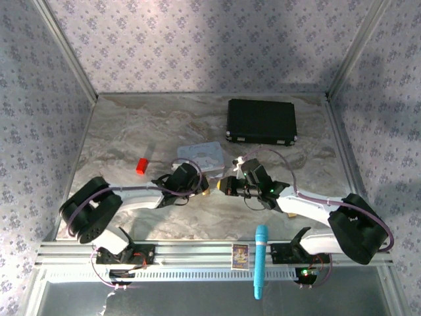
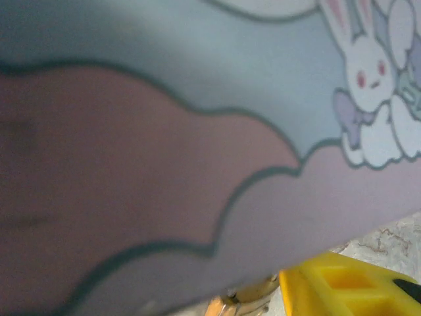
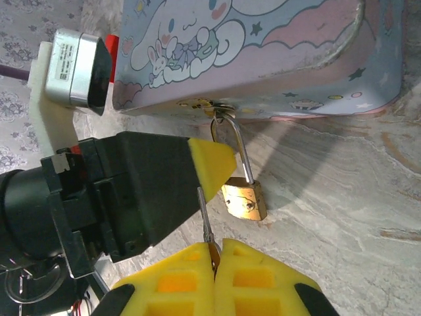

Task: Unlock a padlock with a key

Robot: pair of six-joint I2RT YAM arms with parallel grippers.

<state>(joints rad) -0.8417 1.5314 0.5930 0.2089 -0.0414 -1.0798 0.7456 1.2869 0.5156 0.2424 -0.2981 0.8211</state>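
Padlock [image 3: 245, 201] hangs by its thin shackle from the latch of the pastel tin [image 3: 263, 59], in the middle of the right wrist view. Its brass body rests on the tabletop [image 3: 342, 197] just below the tin's front edge. Its long axis runs from the latch down and slightly right in that frame. The bottom face, where I expect the keyway, therefore points toward the lower right, though I can't make out the slot itself.

My right end effector [image 3: 217, 249] sits at the bottom of that frame, pinched tight on the key [image 3: 205, 220]. The thin blade sticks up and a little left, alongside the body's left flank rather than at its bottom face. It runs roughly parallel to the lock but is offset, so I judge the coming move as a drop back, a shift right, then an approach along the lock's axis.

My left end effector [image 1: 204, 188] meets the right one nose to nose below the tin in the top view. One yellow fingertip [image 3: 212, 166] lies just left of the padlock, and I cannot tell whether that end effector grips anything.

The tin wall closes off the upper side. Bare tabletop lies open to the right of and below the lock. The red block [image 1: 142, 164] and black case [image 1: 261, 122] are well apart.
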